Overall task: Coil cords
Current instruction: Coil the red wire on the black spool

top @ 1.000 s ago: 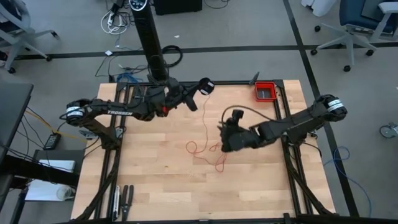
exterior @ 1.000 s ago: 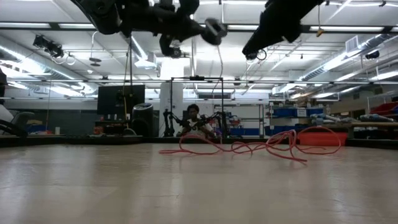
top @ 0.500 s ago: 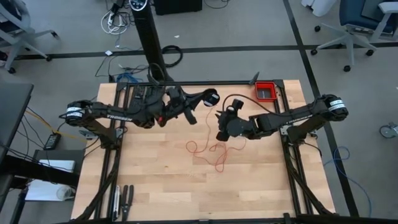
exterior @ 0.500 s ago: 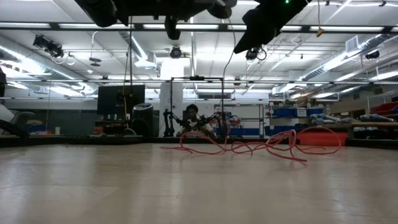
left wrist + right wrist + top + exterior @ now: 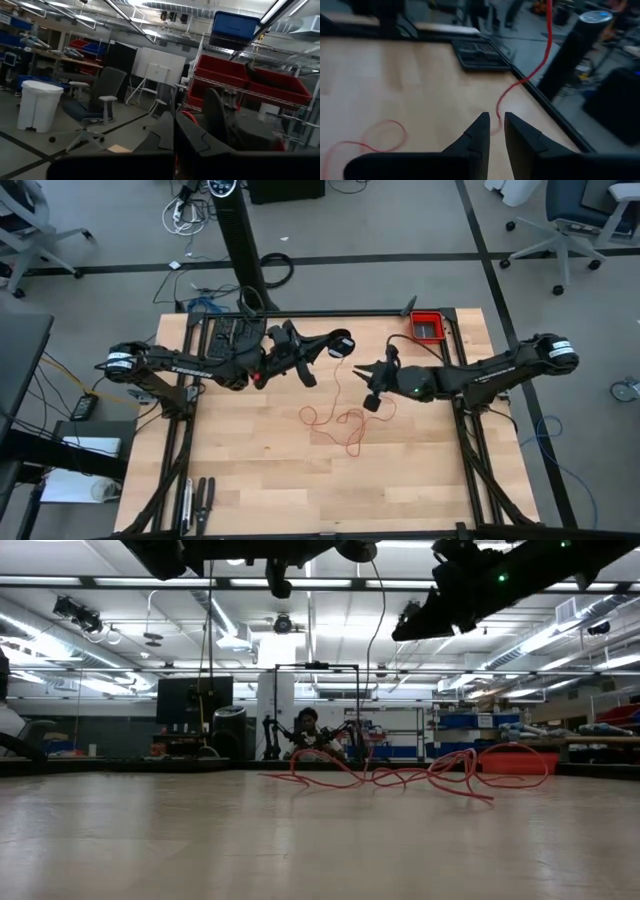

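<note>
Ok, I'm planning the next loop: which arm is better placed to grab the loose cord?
Right. The right gripper is nearly shut and aimed at the cord hanging just ahead; the left gripper is shut on the cord's raised end.

Thin bright red string-like cord [image 5: 338, 418]: upper strand thinning beyond tracing in the high view; top running off the right wrist picture. Left end effector [image 5: 174, 131]: grip point hiding behind its own dark fingers. Seated person [image 5: 308, 730]: too small to make out.
</note>
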